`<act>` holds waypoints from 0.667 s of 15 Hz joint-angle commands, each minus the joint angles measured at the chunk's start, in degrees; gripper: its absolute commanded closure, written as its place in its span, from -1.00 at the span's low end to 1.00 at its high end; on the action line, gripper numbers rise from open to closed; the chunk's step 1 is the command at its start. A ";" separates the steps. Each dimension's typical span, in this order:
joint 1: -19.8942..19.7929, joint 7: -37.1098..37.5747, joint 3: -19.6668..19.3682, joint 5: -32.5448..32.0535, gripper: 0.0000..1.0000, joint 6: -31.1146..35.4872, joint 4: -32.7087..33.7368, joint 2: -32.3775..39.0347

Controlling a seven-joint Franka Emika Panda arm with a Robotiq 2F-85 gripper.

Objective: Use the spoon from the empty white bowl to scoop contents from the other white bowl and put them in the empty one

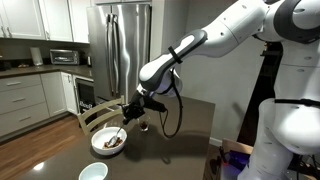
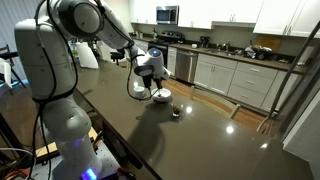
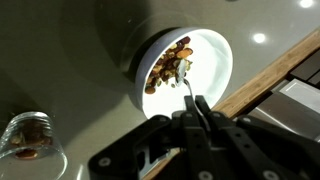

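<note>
Spoon [image 3: 186, 88] dips into the brown bits [image 3: 163, 72] in the wide bowl [image 3: 218, 52] by the edge of the tabletop [image 3: 70, 90] — pincer [image 3: 196, 110] pinching it — ready to scoop.

Home kitchen. A dark, glossy table [image 2: 200, 140] fills the foreground in both exterior views, with bright spots of light reflected on its surface. Behind it stand a tall stainless steel refrigerator [image 1: 120, 45], white upper cabinets [image 1: 25, 18], white drawer units [image 2: 235, 78] and a microwave above the stove. The floor [image 1: 45, 135] is warm brown wood. A curved wooden chair back [image 1: 95, 113] shows just beside the table.
</note>
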 commanded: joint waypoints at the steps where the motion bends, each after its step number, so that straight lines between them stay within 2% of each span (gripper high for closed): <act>1: 0.04 0.67 -0.17 -0.96 0.94 0.23 -0.19 -0.16; 6: 0.19 2.20 -0.60 -3.90 0.94 0.69 -0.49 -0.55; 10: -0.80 5.11 -0.06 -8.57 0.94 0.71 -0.60 -0.72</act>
